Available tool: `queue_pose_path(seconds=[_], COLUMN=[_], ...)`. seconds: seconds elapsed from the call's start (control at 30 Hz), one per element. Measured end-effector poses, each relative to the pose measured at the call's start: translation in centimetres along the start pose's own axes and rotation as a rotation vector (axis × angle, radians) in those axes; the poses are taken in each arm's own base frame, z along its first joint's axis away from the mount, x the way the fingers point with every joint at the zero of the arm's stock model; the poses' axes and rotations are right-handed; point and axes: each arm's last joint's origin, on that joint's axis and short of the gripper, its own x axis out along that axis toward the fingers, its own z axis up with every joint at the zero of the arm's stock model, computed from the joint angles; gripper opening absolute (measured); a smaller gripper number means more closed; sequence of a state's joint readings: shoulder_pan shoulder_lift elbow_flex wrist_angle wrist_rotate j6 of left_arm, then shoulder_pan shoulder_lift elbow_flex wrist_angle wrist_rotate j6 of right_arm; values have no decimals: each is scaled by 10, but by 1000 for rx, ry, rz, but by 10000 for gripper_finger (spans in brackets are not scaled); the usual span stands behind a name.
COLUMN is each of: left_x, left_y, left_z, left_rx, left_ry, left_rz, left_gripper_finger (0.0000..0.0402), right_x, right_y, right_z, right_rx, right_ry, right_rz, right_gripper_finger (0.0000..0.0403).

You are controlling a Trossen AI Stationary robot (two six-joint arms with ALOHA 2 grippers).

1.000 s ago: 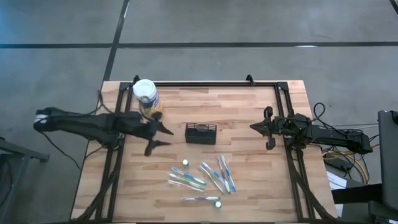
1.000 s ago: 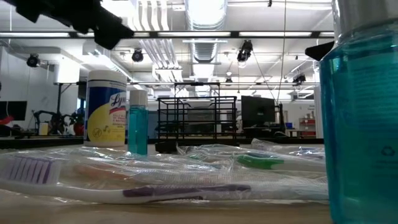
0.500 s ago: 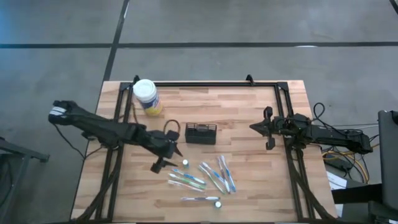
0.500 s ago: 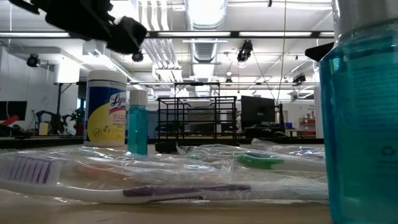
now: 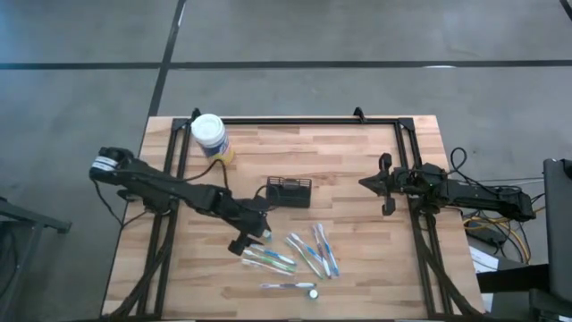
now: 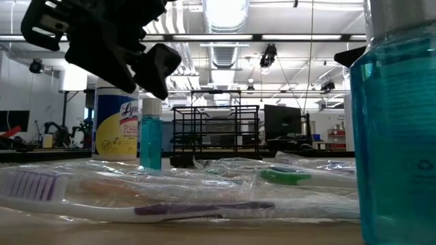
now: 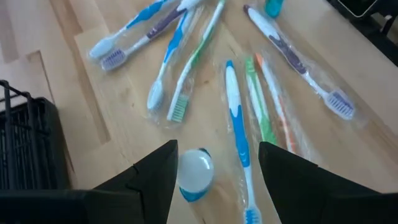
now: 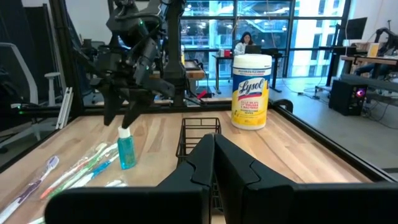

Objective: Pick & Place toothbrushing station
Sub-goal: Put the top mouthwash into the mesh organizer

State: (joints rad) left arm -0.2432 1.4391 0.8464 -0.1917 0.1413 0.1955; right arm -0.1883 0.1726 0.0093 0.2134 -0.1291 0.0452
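Left tool (image 5: 254, 234) spread above small bottle (image 5: 266, 234), toothbrushing station (image 5: 289, 191) beside (untouched)

One caddy (image 5: 289, 191), one wipes jar (image 5: 209, 136), two small bottles (image 5: 266, 234), several toothbrushes (image 5: 308, 252).
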Motion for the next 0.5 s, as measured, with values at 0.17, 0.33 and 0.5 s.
queue_pose_path(seconds=[0.17,0.33,0.5], left_x=[7,15,15], left_y=[1,3,5], left_z=[-4,-8,-8], left_rx=[0,0,1], left_ry=[32,60,55], left_rz=[-5,-4,1], left_gripper_finger=[230,230,229], right_x=[0,0,0], right_y=[0,0,0], right_z=[0,0,0], right_rx=[0,0,-1], right_ry=[0,0,0], right_rz=[0,0,0], right_gripper_finger=[8,8,8])
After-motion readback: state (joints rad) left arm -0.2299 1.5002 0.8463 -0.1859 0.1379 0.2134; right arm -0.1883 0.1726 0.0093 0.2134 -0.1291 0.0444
